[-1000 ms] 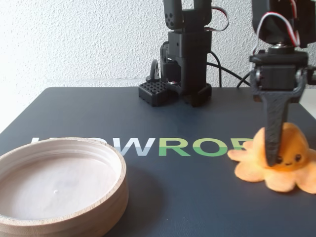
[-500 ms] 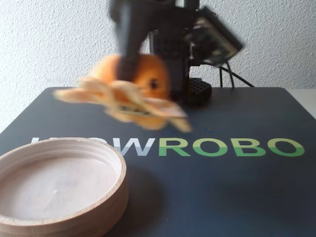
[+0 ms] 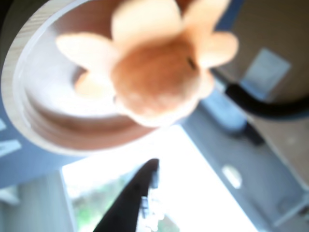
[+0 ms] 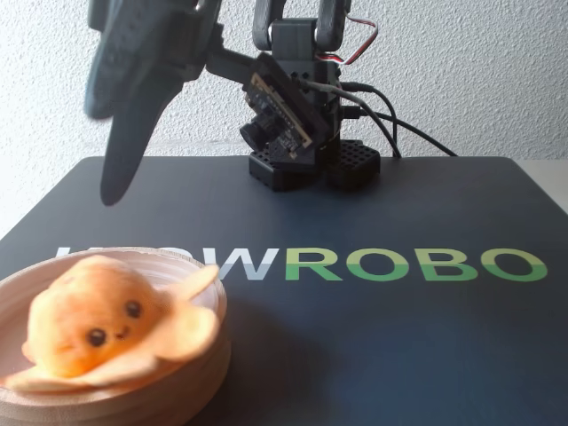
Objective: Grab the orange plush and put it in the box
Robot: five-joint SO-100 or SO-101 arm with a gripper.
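Observation:
The orange plush (image 4: 98, 324) lies in the box (image 4: 182, 390), a round light-wood tray at the lower left of the fixed view, face toward the camera, with one tentacle over the rim. My gripper (image 4: 115, 177) hangs in the air above and behind the tray, pointing down, apart from the plush and holding nothing. In the wrist view the plush (image 3: 154, 82) is blurred and close, resting in the tray (image 3: 19, 63). Only one dark finger (image 3: 137, 193) shows there at the bottom edge, so the jaws look open.
The arm's base (image 4: 302, 164) stands at the back centre of a dark mat with large letters (image 4: 417, 264). Black cables (image 4: 399, 133) run right from the base, and one shows in the wrist view (image 3: 260, 104). A white wall is behind.

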